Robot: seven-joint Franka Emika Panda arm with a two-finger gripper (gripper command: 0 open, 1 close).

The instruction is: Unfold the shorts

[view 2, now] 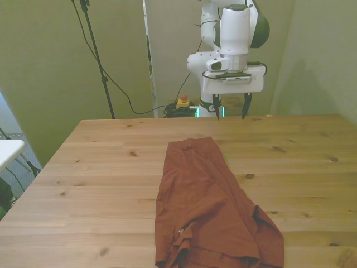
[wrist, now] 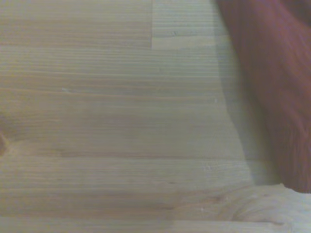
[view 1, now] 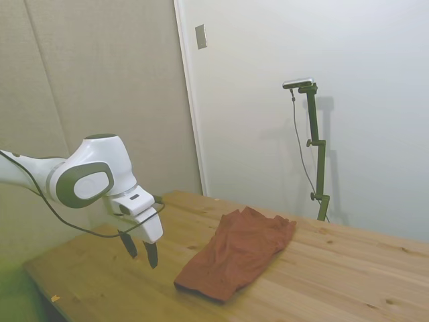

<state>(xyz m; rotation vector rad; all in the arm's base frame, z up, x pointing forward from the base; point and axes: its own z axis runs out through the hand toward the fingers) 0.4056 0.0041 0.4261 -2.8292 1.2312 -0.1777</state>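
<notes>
The shorts [view 1: 238,251] [view 2: 209,206] are a rust-red garment lying folded and rumpled in a long strip on the wooden table [view 2: 100,184]. In the wrist view one edge of the shorts [wrist: 272,87] shows over bare wood. My gripper [view 1: 141,249] [view 2: 230,108] hangs above the table, apart from the shorts, beyond their narrow end. Its two dark fingers are spread and point down, with nothing between them, so it is open.
A wall and a door frame [view 1: 191,100] stand close behind the table. Cables and a red-and-yellow button box [view 2: 182,101] lie beside the robot's base behind the table's far edge. A white surface [view 2: 8,148] juts in at the front view's left.
</notes>
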